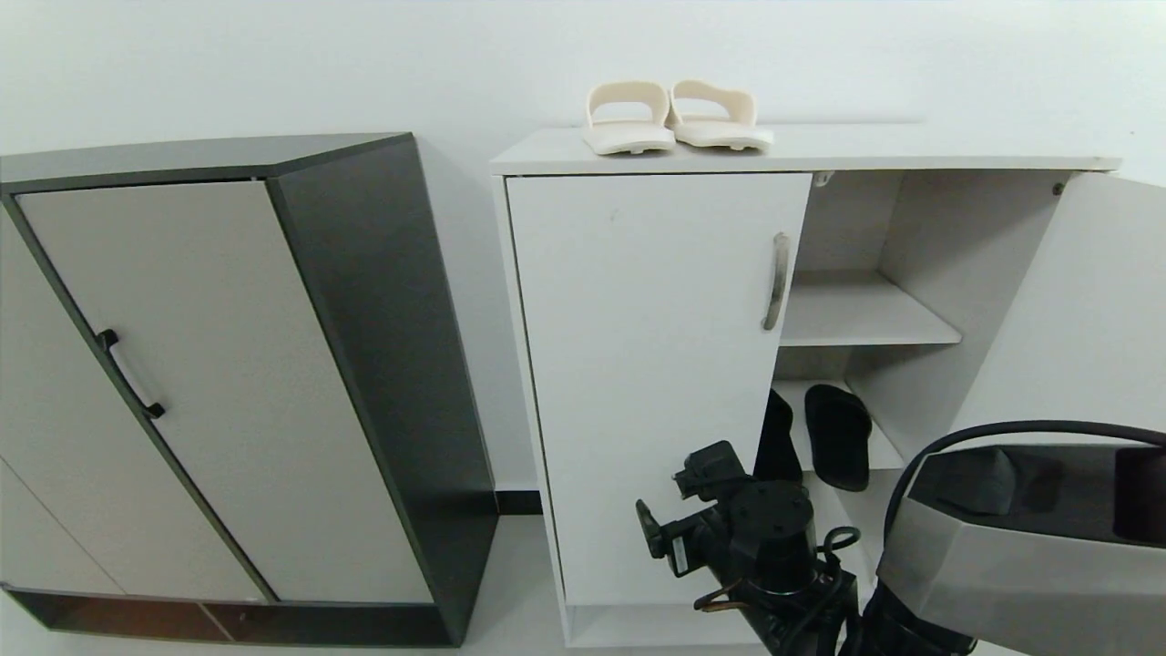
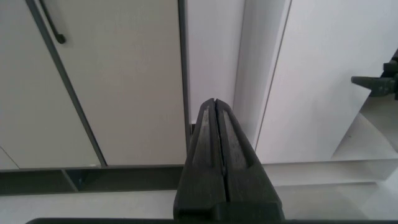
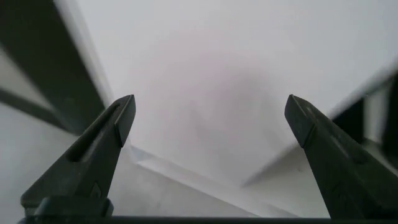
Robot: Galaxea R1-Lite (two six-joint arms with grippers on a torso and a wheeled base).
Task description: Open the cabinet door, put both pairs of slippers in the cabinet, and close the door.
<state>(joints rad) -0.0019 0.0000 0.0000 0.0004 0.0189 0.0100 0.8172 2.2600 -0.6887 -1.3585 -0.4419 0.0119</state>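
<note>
At nine o'clock stands a dark grey cabinet (image 1: 364,319) with a closed pale grey door and a black bar handle (image 1: 130,374). The left gripper (image 2: 214,104) faces the gap between it and the white wooden cabinet (image 1: 638,155), fingers pressed together on nothing. At twelve o'clock a pair of cream rubber slippers (image 1: 676,118) sits on the white cabinet's top. Its left door (image 1: 647,383) is closed; its right door (image 1: 1084,310), at three o'clock, stands open. Inside, at four o'clock, a pair of black slippers (image 1: 836,435) lies on the lower shelf (image 1: 882,451), one partly hidden behind the closed door. The right gripper (image 3: 209,102) is spread wide before a white surface, holding nothing.
</note>
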